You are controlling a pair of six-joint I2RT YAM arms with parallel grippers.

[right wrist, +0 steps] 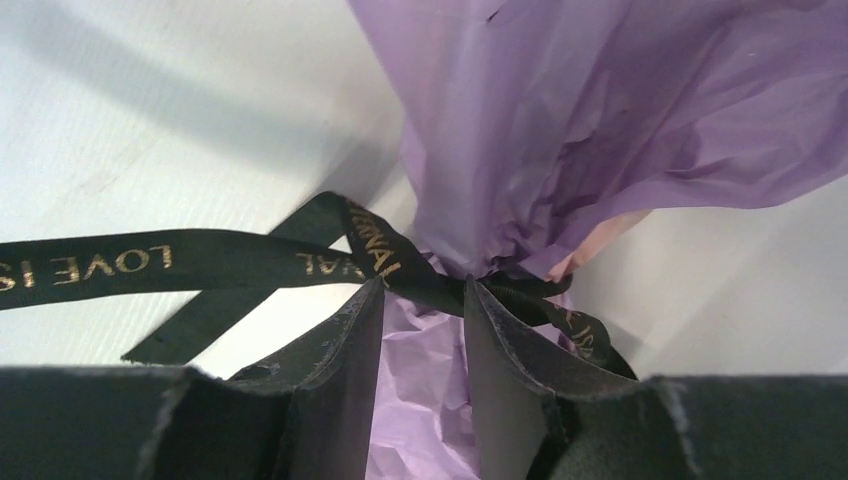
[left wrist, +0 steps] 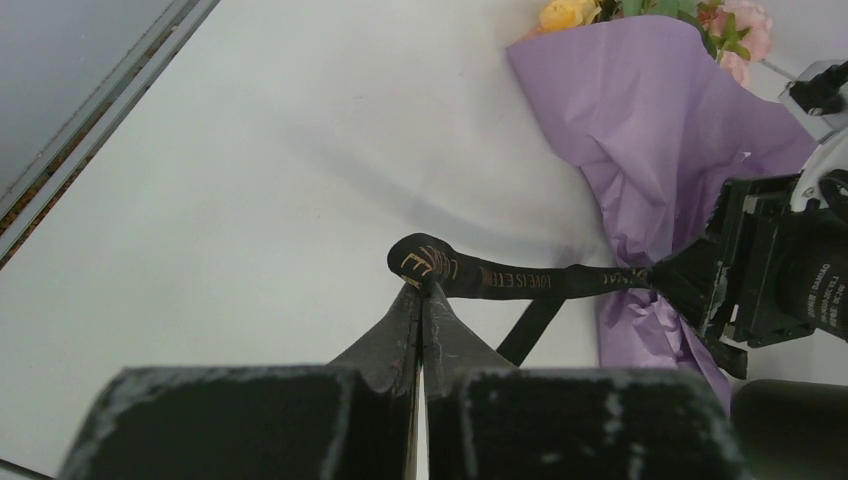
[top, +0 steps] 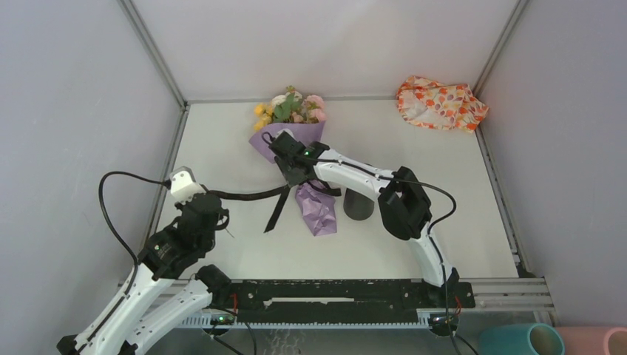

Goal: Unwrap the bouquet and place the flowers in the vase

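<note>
The bouquet (top: pixel 290 140) lies flat on the worktop (top: pixel 222 140), wrapped and tied. It sits just left of the vase (top: pixel 358 205) and reaches beyond it, with the flowers (top: pixel 290 107) at the end farthest from the vase. The vase is upright, with the paper tail just beside it.

Well left of the vase, the left tool (left wrist: pixel 421 295) is fully closed, pinching the very end of the black ribbon (left wrist: pixel 520 282). The ribbon runs with a slight sag from there to the knot (right wrist: pixel 440 285). Left of the vase and just beyond it, the right tool (right wrist: pixel 420 292) is part-way open, jaws either side of the tied neck. No clear pinch is visible.

Likely risks:
- The left tool only has the ribbon tip. A harder pull could slip it out and leave the knot done up.
- If the right tool isn't pinning the neck, the pull probably drags the whole bouquet further left of the vase instead of undoing the bow.
- Pulling the wrong strand could cinch the knot tighter.
- The crinkled paper may tear or bunch under the right jaws.
- The right arm (top: pixel 403 203) has its elbow just right of the vase. A swing there, or the paper tail sweeping across, could tip the vase.
</note>
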